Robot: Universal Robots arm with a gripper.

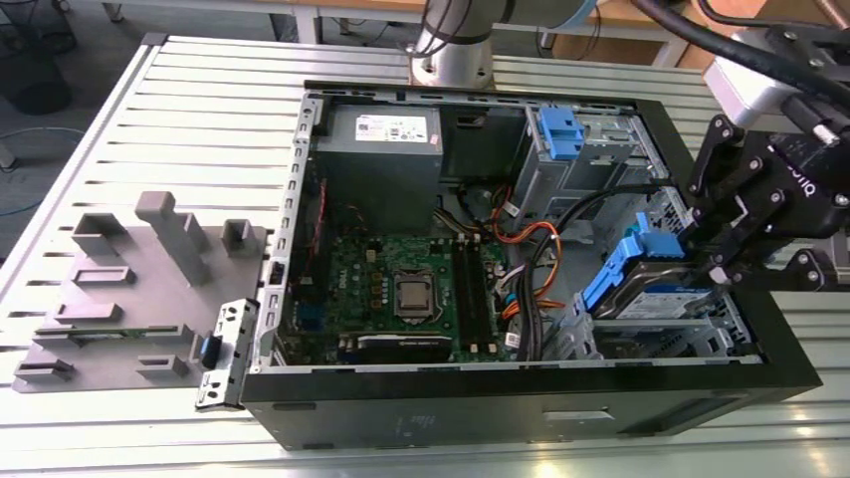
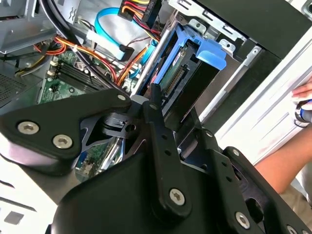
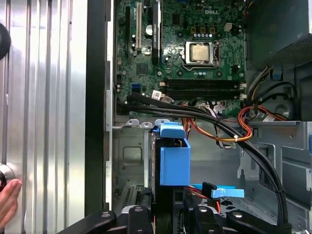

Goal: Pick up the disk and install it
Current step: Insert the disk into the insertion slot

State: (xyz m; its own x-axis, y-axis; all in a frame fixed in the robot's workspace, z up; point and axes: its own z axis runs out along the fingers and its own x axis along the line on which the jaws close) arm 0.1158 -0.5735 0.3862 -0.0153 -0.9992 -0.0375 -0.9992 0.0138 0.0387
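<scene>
Now the disk (image 1: 664, 299) sits inside the case (image 1: 465, 398)

The arm's tool (image 1: 720, 264) hangs tilted downward, fingers (image 3: 138, 220) clamped on the disk (image 3: 174, 165).

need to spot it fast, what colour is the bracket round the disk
Blue, clearest in the first wrist view: the bracket on the disk.
</scene>
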